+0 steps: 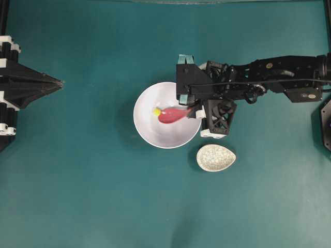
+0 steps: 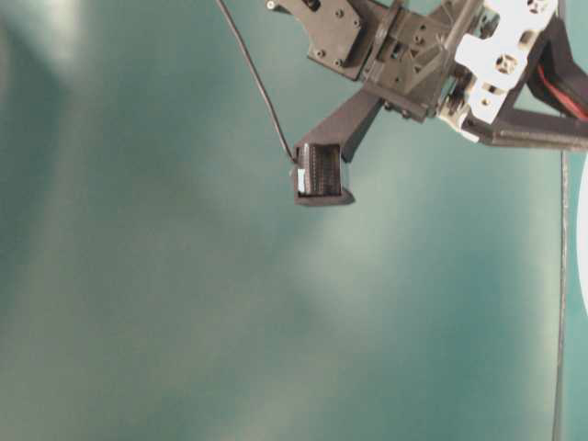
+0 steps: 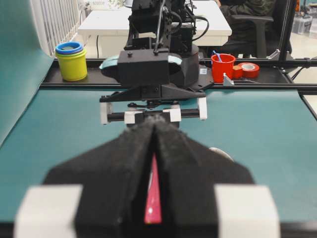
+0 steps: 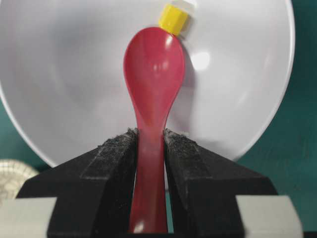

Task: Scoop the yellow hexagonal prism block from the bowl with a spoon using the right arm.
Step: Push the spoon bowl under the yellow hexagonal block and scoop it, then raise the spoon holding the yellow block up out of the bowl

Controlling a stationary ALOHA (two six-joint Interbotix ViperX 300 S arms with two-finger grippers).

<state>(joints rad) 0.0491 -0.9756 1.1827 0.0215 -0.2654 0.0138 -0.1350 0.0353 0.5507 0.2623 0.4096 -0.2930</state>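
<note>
gripping the spoon, right fingers press its tip against the yellow block.

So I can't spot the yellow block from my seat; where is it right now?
The yellow block lies inside the white bowl, left of centre in the overhead view, right at the tip of the red spoon held by the right pincer.

Teal table: bowl, speckled rest.
</note>
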